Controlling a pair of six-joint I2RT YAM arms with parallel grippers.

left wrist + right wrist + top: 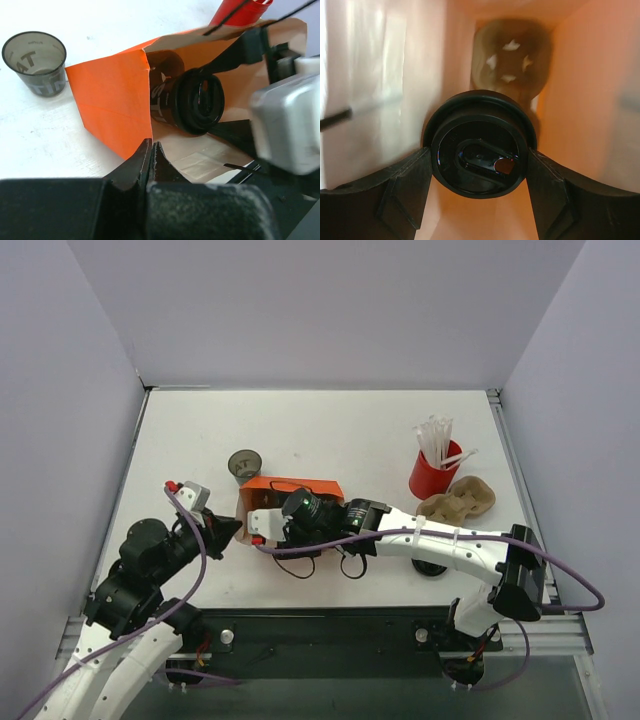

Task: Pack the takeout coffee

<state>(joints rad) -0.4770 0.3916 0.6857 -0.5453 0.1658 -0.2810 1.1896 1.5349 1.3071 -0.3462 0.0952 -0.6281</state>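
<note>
While left end effector [151, 156] pinches bag [107, 97], right end effector [479, 167] clasps takeout coffee [480, 142] inside

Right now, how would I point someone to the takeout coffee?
Find the orange paper bag lying mid-table. In its open mouth, held by the right gripper, is the takeout coffee. Unlike the see-through cup outside, it wears a black lid.
</note>
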